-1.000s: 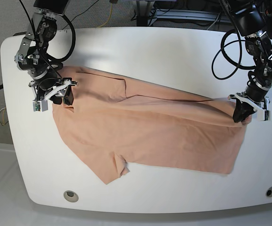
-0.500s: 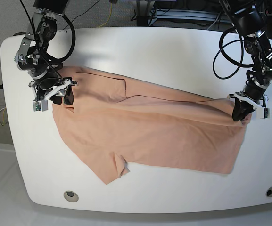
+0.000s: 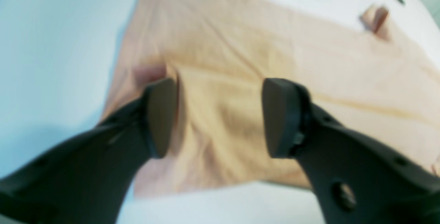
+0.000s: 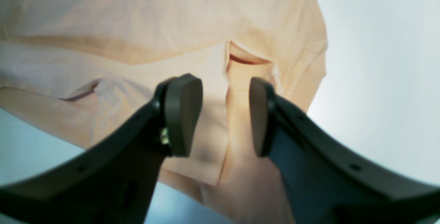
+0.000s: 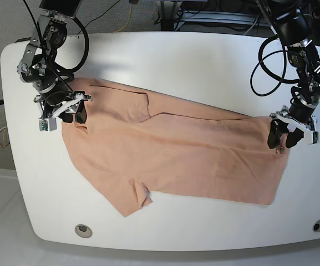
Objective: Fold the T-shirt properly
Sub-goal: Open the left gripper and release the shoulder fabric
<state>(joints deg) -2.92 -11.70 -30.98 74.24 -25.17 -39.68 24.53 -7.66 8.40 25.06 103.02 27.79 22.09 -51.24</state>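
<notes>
T-shirt beneath two open end effectors

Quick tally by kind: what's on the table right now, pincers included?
T-shirt, salmon pink: 1
Pincers, black: 2, left pincer and right pincer
White table: 1
Total: 4

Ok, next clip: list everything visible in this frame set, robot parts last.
T-shirt: one, salmon pink, spread flat across most of the table, a sleeve sticking out at the near edge.
Table: one, white, rounded corners, with two round inserts near its front corners.
Cables: several, black, looping off both arms.
Left end effector: one, black, open, over the shirt's edge on the base view's right.
Right end effector: one, black, open, over the shirt's opposite end.
</notes>
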